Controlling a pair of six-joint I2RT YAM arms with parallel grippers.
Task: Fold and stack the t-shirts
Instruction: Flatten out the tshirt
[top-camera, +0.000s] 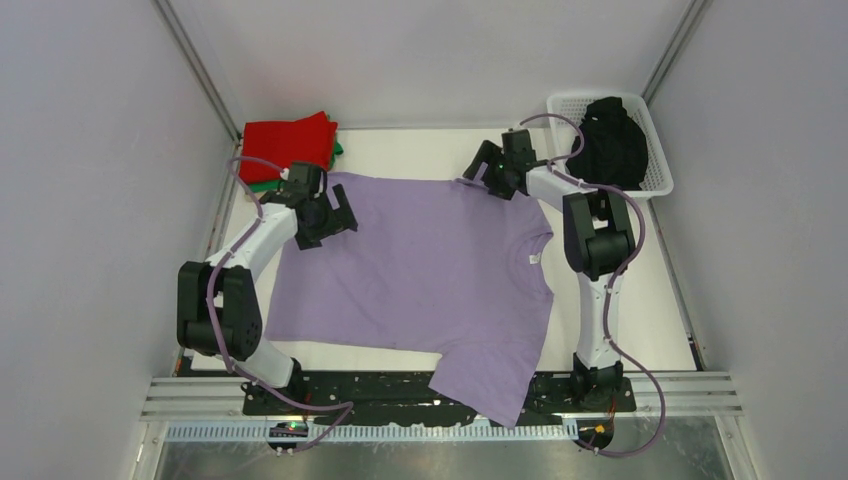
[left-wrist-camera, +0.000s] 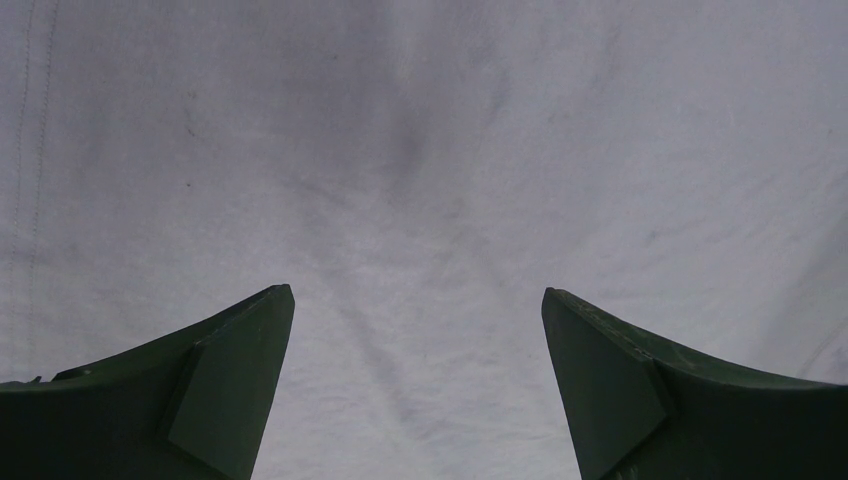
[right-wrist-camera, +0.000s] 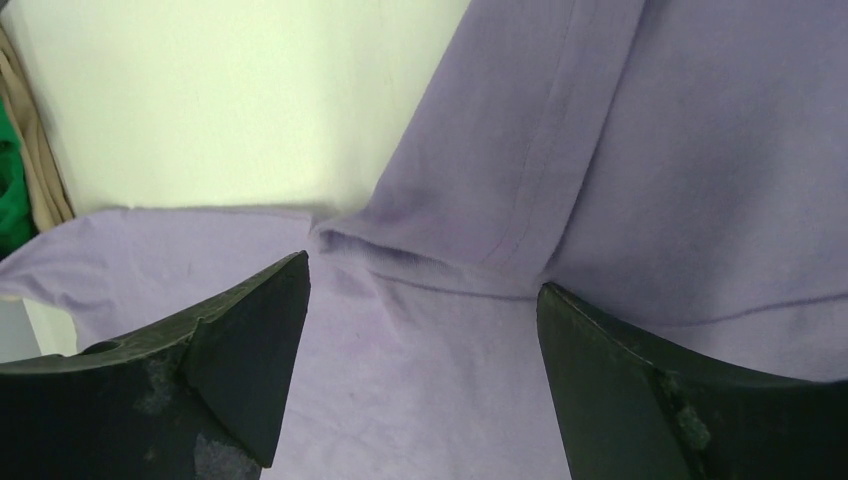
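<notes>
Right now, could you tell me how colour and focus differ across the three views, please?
Top external: even light, sharp, the lavender t-shirt true to colour. Left wrist: beyond the open left claw, that t-shirt reads washed-out grey. Right wrist: the lavender holds, but the table is tinted yellow-green.

**Closed white cell, even light**

White table (top-camera: 420, 150) runs on beyond the right pincer (top-camera: 482, 172) to a pale grey back wall (top-camera: 430, 50). Matching side walls (top-camera: 90, 200) stand left of the left pincer (top-camera: 335, 215) and right of the right one. Aluminium posts (top-camera: 195, 65) in both far corners. Metal rails (top-camera: 690, 395) at the near edge, behind both pincers. Light diffuse, shadows soft.
</notes>
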